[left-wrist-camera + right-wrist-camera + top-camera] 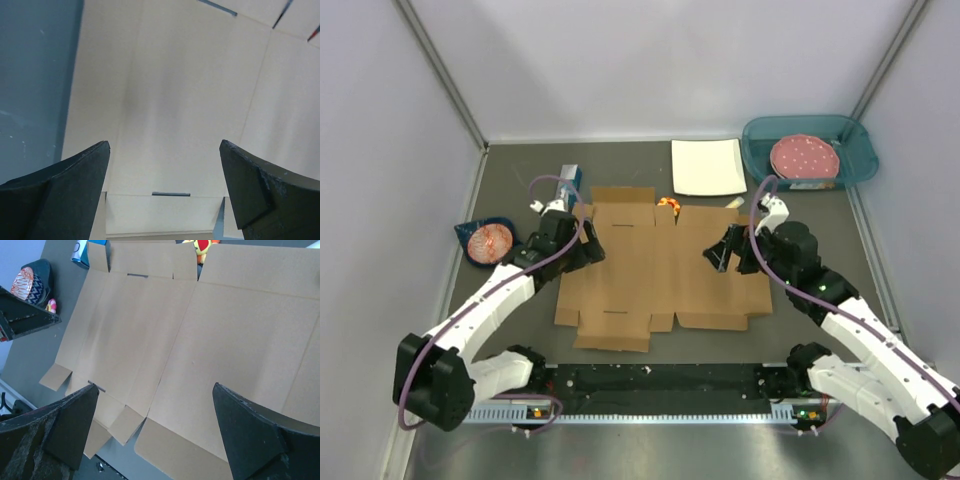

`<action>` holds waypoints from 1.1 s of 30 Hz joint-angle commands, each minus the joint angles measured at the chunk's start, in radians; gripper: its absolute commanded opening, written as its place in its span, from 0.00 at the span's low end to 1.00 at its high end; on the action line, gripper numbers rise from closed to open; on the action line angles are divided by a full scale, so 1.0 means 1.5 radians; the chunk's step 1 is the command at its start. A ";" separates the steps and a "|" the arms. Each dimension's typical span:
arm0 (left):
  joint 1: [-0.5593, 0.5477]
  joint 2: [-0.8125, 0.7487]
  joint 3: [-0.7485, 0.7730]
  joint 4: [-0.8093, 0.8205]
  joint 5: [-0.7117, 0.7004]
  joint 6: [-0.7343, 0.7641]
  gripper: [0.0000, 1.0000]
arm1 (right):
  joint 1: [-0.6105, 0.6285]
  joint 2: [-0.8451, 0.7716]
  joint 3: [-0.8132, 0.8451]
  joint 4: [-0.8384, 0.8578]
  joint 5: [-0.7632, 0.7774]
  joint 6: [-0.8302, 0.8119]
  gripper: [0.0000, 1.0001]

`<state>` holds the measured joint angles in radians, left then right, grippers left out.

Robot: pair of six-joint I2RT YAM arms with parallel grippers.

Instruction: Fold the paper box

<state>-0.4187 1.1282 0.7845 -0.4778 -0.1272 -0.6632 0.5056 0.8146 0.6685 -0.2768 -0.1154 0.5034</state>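
The paper box [660,265] lies flat and unfolded in the middle of the table, a brown cardboard sheet with flaps and tabs along its edges. My left gripper [586,246] hovers over the sheet's left edge, open; in its wrist view the cardboard [175,90] fills the frame between the spread fingers [80,175], and the left gripper [164,145] holds nothing. My right gripper [721,256] hangs open above the right half of the sheet. In the right wrist view the right gripper [155,387] frames the paper box [225,330] and its near flaps, touching nothing.
A white square plate [708,166] and a teal bin [855,150] holding a pink spotted item sit at the back right. A blue carton [569,180] and a dark bowl [487,241] stand left of the sheet. A small orange toy [669,204] lies at its far edge.
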 commanded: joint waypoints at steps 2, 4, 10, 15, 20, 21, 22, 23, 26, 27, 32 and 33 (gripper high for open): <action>0.059 -0.013 -0.002 0.011 -0.011 0.006 0.99 | -0.005 -0.030 -0.011 0.013 0.010 -0.018 0.99; 0.099 -0.028 -0.009 -0.010 -0.042 0.004 0.99 | -0.005 -0.034 -0.015 0.014 0.017 -0.016 0.99; 0.206 -0.027 -0.054 0.024 0.039 0.005 0.99 | -0.005 -0.028 -0.017 0.018 0.019 -0.009 0.99; 0.209 0.052 -0.097 0.115 0.167 -0.021 0.96 | -0.005 -0.025 -0.024 0.040 0.005 0.000 0.99; 0.213 0.121 -0.100 0.153 0.214 -0.018 0.94 | -0.005 -0.044 -0.031 0.049 -0.008 0.009 0.99; 0.224 0.131 -0.104 0.172 0.217 -0.022 0.94 | -0.005 -0.048 -0.036 0.057 -0.010 0.011 0.99; 0.232 0.133 -0.119 0.184 0.227 -0.029 0.94 | -0.005 -0.052 -0.039 0.060 -0.013 0.014 0.99; 0.239 0.134 -0.125 0.200 0.248 -0.033 0.93 | -0.005 -0.059 -0.049 0.066 -0.015 0.017 0.99; 0.247 0.134 -0.127 0.204 0.245 -0.025 0.91 | -0.005 -0.068 -0.067 0.080 -0.020 0.025 0.99; 0.247 0.134 -0.127 0.206 0.250 -0.023 0.89 | -0.005 -0.069 -0.071 0.081 -0.022 0.026 0.99; 0.246 0.135 -0.141 0.239 0.319 -0.006 0.50 | -0.005 -0.067 -0.084 0.087 -0.029 0.030 0.99; 0.245 0.136 -0.142 0.243 0.335 -0.005 0.40 | -0.006 -0.070 -0.084 0.086 -0.030 0.030 0.99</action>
<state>-0.0513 1.3273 0.5888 -0.1936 0.2638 -0.6903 0.5056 0.7246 0.5400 -0.2016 -0.1394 0.5365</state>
